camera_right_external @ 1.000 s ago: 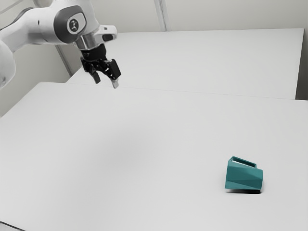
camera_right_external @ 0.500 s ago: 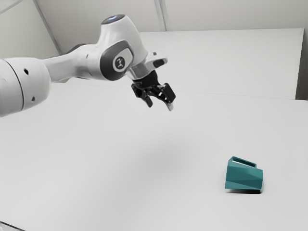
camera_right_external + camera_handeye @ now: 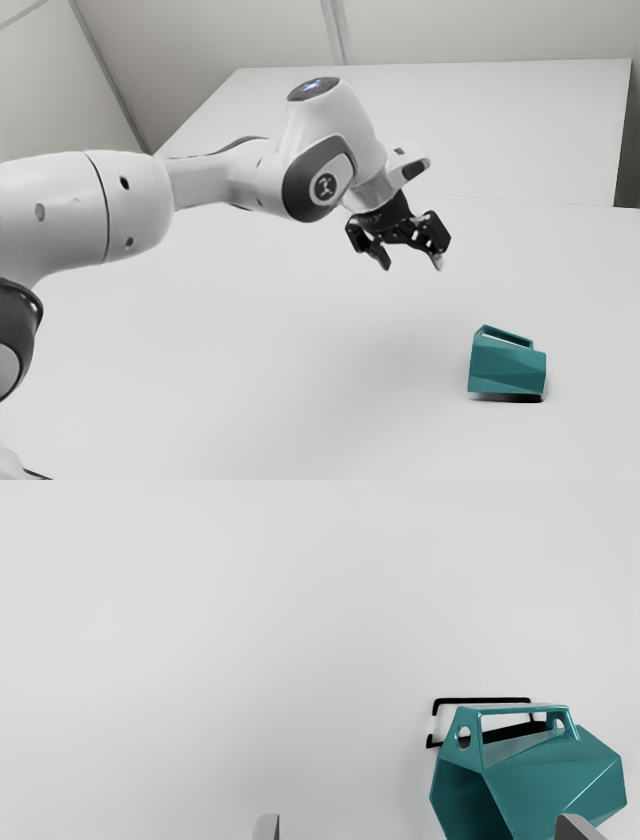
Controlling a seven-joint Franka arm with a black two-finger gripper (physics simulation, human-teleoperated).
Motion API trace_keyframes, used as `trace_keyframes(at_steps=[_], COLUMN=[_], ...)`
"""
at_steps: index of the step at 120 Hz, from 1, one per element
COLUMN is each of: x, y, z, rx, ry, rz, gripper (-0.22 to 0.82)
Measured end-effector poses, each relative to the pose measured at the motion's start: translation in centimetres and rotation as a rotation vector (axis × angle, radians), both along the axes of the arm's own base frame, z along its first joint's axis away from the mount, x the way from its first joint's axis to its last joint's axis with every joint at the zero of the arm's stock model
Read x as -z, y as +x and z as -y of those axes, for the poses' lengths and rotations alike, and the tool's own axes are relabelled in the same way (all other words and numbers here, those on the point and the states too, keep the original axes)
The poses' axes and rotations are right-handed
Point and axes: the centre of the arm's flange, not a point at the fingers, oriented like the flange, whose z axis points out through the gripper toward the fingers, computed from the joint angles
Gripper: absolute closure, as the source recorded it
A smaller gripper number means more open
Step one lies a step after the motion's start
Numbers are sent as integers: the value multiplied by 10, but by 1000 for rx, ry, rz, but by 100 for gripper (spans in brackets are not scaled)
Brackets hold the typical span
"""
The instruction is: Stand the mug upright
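Note:
My black gripper is above the table in the exterior view, up and to the left of the teal mug, with its fingers apart and nothing between them. The faceted mug lies on its side, handle upward, its mouth toward the exterior view's left. In the wrist view the mug shows its dark open mouth and its handle, and one fingertip overlaps its body in the picture. The fingertips of the gripper stand wide apart there. A gap of air separates the hand from the mug.
The white table spreads under the arm and the mug. Behind it in the exterior view is a pale raised panel or surface, with light walls beyond. A dark shadow lies by the mug.
The arm has swung toward the exterior view's right and the hand has come lower, closer to the mug. The mug lies as before, and the fingers are still apart.

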Motion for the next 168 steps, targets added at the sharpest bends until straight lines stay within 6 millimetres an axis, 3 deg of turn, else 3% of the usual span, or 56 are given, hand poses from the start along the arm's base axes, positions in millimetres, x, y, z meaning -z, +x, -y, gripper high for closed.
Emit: trace_keyframes(at_steps=[34,62,76,110,148,168], x=[31,64,69,96,86,91], y=[-28,-57,-67,-60,-59,-63], z=[59,45,55,58,82,91], rx=[-73,-151,-154,-187,-156,-182], ry=[-81,-87,-94,-77,-132,-176], rz=[-52,-117,-118,-87,35,66], gripper=[0,0,1,1,1,2])
